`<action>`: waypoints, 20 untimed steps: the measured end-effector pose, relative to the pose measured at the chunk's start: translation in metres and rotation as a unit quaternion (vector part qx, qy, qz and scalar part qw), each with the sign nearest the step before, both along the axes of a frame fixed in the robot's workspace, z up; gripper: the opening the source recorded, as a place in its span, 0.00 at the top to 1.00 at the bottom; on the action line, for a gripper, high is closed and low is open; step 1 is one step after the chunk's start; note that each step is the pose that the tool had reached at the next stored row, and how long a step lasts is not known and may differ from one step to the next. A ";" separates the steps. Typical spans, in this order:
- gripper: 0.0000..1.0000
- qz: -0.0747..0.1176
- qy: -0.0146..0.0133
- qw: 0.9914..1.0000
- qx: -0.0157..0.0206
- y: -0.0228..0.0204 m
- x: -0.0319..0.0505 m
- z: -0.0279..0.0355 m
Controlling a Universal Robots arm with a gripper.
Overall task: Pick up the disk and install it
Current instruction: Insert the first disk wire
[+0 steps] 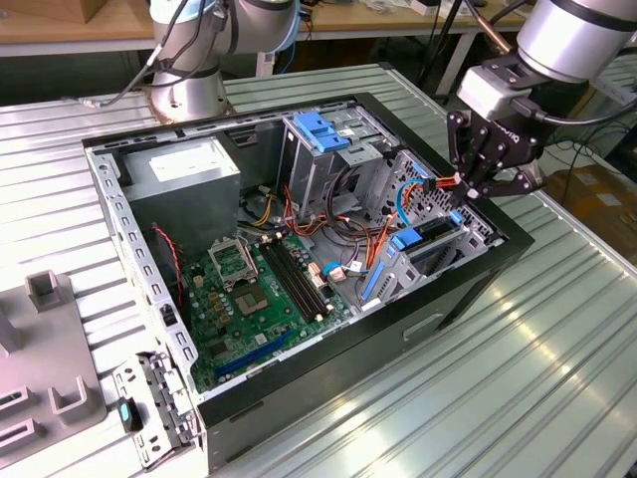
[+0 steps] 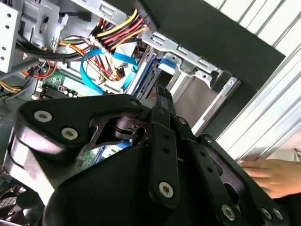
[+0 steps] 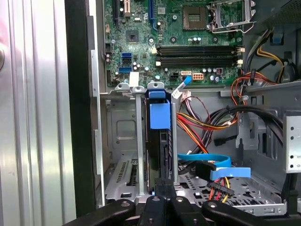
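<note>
A: The fingers (image 1: 476, 182) — wide or narrow?

B: Drawn together, gripping nothing that I can see. The gripper (image 1: 488, 187) hangs just above the front edge of the computer case (image 1: 299, 383).

A: And the disk?

B: The disk (image 3: 158, 141) stands on edge in a slot of the drive bay (image 3: 123, 165) at the case's front corner, directly beneath the gripper, its blue rail (image 3: 159, 114) showing in the first wrist view.

A: How far along, would you say?

B: Picked up and slotted, I'd judge; whether it's fully seated I cannot tell.

A: Its long axis?

B: Along the slot, pointing from the front edge inward toward the motherboard (image 3: 188, 42).
</note>
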State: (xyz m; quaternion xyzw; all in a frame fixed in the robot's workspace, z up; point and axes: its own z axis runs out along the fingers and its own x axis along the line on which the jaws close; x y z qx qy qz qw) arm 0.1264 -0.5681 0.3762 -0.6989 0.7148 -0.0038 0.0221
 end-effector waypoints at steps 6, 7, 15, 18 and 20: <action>0.89 0.005 0.001 1.000 0.000 0.0001 0.0131 0.0000; 0.89 0.009 0.001 1.000 0.000 0.0002 0.0138 0.0001; 0.89 0.040 0.001 0.999 0.000 0.0116 0.0217 0.0000; 0.89 0.041 0.001 0.999 -0.003 0.0209 0.0234 0.0000; 0.89 0.043 0.001 0.999 -0.003 0.0236 0.0246 0.0001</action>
